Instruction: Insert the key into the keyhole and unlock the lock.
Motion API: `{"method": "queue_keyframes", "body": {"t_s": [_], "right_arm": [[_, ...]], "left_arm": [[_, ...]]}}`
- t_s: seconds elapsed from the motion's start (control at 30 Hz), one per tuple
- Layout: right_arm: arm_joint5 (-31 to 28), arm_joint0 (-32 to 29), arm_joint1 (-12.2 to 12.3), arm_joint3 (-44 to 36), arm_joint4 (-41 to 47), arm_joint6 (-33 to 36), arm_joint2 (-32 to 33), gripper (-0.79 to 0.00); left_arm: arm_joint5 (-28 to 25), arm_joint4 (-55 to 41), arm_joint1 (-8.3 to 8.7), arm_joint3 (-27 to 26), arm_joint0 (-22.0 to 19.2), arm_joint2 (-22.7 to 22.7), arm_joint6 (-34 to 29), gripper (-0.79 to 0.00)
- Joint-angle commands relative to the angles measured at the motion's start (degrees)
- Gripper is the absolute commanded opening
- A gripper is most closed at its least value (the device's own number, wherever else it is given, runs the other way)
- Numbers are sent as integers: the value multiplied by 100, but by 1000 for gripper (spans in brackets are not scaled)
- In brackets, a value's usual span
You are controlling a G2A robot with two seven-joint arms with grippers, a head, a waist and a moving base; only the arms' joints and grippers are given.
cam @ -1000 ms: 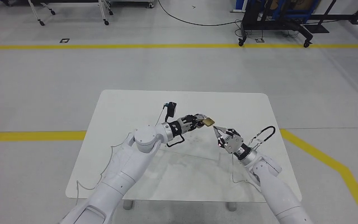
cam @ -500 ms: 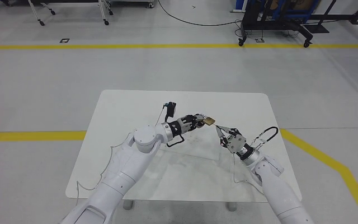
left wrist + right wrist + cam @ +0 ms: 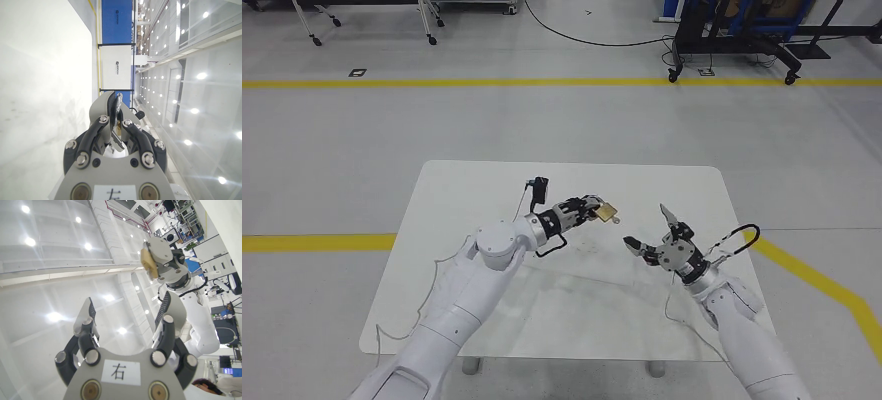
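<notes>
The left gripper (image 3: 595, 208) pinches the padlock (image 3: 608, 211), just left of the right gripper (image 3: 649, 231), whose spread fingers hold nothing.

One-character white label (image 3: 114, 192) on left gripper (image 3: 115, 102) base; second label (image 3: 121, 372) on right gripper (image 3: 128, 300) base. Logo print on white panel (image 3: 117, 56), blue panel (image 3: 116, 28) behind.

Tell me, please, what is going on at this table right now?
The robot's left gripper has its jaws shut on a brass padlock and holds it up above the white table. The right gripper sits a little apart from the padlock, its jaws wide open and empty. Whether a key is in the keyhole is too small to tell, so the unlocking cannot be judged done.
</notes>
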Motion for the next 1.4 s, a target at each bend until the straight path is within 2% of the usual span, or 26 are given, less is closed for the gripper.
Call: {"method": "queue_keyframes", "body": {"t_s": [0.0,0.13,0.23,0.33,0.53,0.57,0.6,0.8,1.07,1.17,1.23,1.33,1.37], "right_arm": [[-275,-157,34,-182,-79,0,307,0],[-993,-666,109,-796,-305,-146,1128,0],[-1225,-913,124,-1089,-367,-236,1422,0],[-1225,-913,124,-1089,-367,-236,1422,0],[-1225,-913,124,-1089,-367,-236,1422,0],[-1225,-913,124,-1089,-367,-236,1422,0],[-1225,-913,124,-1089,-367,-236,1422,0],[-1225,-913,124,-1089,-367,-236,1422,0],[-1225,-913,124,-1089,-367,-236,1422,0],[-1284,-901,123,-1093,-430,-322,1435,0],[-1768,-876,110,-1095,-837,-724,1483,0],[-2901,-864,52,-1092,-1482,-1540,1519,0],[-3051,-866,41,-1107,-1567,-1637,1509,0]], "left_arm": [[-19,446,18,-88,28,81,73,-785],[136,1689,65,-244,-3,431,-27,-785],[250,3454,113,-391,-22,921,180,-785],[308,3931,123,-530,51,1075,190,-785],[300,4144,147,-636,91,1069,-20,-785],[296,4100,151,-693,115,1036,-52,-523],[293,4038,155,-738,127,1000,-77,0],[526,4227,325,-1485,377,452,-150,0],[1054,4125,707,-3365,1450,-1079,-687,0],[1175,4154,781,-3903,1747,-1471,-676,0],[1347,4240,820,-4197,1924,-1726,-572,0],[1689,4777,882,-4464,2044,-2064,-362,0],[1770,4876,888,-4493,2055,-2115,-274,0]]}}
